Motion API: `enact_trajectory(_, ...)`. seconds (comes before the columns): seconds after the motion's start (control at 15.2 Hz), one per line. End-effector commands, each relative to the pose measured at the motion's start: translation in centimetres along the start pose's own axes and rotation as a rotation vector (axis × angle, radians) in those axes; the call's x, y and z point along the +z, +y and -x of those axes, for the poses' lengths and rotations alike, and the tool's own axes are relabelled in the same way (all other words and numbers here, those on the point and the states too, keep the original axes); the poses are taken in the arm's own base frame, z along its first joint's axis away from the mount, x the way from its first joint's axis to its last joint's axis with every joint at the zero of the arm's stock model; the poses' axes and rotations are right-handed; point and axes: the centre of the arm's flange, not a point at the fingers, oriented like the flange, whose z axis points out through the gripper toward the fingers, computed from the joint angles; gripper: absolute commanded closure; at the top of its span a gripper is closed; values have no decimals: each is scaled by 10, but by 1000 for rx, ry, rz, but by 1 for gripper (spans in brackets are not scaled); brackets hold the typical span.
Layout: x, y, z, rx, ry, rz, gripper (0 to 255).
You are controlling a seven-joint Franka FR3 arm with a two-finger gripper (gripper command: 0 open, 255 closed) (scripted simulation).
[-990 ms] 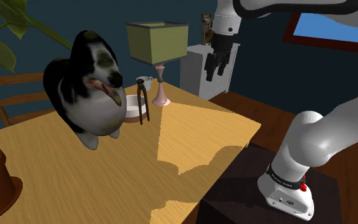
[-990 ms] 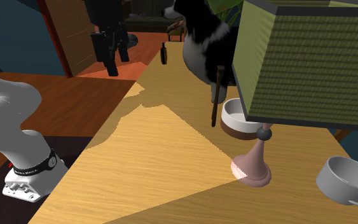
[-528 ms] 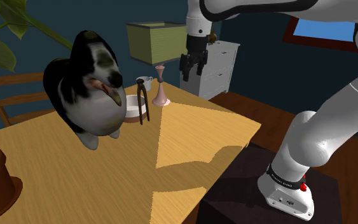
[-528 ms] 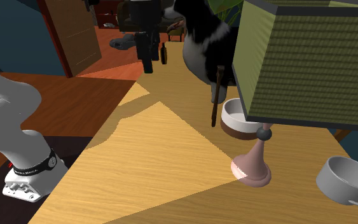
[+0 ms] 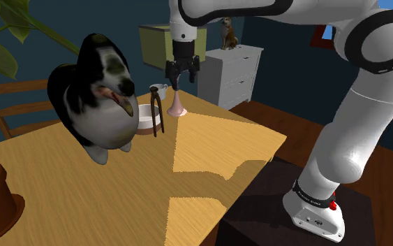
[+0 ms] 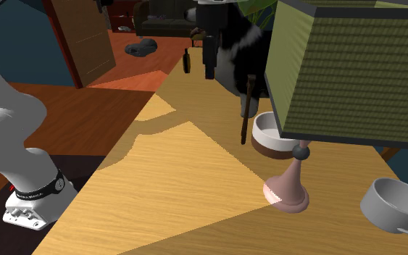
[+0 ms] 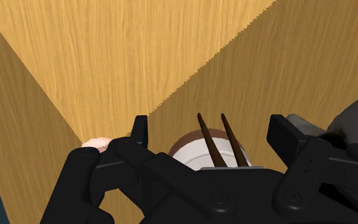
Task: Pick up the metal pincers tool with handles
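Shoulder view: the pincers point(image 5: 156, 110) are propped upright against a white bowl point(image 5: 144, 124) near the surface's far edge. Second exterior view: the jaws are held in the air near them. Wrist view: the jaws are spread wide, with the dark handles seen between them, untouched.

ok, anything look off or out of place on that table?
Yes: the pincers stand nearly upright on end beside the white bowl rather than lying flat. A big black-and-white dog figure also sits on the table.

Shoulder and second exterior views oppose across table point(image 5: 216, 143); wrist downward.
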Motion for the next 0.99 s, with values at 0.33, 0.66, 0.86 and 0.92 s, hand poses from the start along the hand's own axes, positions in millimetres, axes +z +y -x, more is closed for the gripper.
enact_trajectory(0.33, 13, -45, -82, 27, -10, 14, 0)
enact_trajectory(0.66, 29, -62, -112, 37, -14, 19, 0)
enact_trajectory(0.86, 45, -62, -111, 37, -14, 19, 0)
enact_trajectory(0.92, 50, -62, -111, 37, -14, 19, 0)
